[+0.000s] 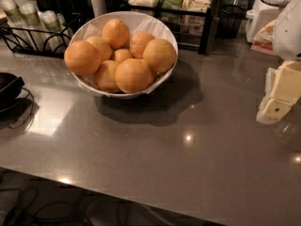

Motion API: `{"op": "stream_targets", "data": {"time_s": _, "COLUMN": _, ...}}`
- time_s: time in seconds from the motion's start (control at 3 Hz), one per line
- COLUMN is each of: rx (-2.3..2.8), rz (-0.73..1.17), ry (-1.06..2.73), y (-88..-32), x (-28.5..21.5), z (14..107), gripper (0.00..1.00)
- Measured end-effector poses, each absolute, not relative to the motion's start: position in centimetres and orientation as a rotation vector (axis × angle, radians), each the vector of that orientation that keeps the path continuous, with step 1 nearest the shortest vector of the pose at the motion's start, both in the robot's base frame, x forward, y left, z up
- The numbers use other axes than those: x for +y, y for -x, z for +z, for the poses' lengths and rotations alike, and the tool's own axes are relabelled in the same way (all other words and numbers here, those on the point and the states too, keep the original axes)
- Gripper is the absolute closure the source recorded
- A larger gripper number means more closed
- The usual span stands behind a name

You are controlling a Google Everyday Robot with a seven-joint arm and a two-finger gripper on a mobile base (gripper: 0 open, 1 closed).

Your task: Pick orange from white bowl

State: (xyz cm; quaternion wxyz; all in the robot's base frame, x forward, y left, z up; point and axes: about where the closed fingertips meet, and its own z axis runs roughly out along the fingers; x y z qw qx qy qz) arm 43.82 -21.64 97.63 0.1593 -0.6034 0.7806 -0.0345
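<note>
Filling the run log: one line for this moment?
pre-grasp | pincer far right, apart from white bowl | orange in bowl, untouched

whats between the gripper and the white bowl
Only bare grey counter in the camera view, between the gripper at the right edge and the white bowl.

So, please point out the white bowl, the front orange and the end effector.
white bowl (126, 96): camera view, front wall.
front orange (133, 75): camera view, skin middle.
end effector (274, 109): camera view, far right, lower end.
</note>
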Motion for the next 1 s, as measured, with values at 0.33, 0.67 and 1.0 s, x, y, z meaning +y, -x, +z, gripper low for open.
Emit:
{"op": "stream_targets", "data": {"time_s": 0.33, "rx": 2.220, "rz": -0.100, "ry": 1.726, "y": -43.9, "x": -21.4, "z": 97.8, "gripper": 0.00}}
{"op": "stream_targets", "data": {"time_s": 0.67, "rx": 2.092, "rz": -0.099, "ry": 1.811, "y": -44.7, "x": -17.3, "z": 99.4, "gripper": 0.00}}
{"op": "stream_targets", "data": {"time_s": 1.0, "rx": 2.091, "rz": -0.099, "ry": 1.810, "y": -44.8, "x": -17.3, "z": 99.4, "gripper": 0.00}}
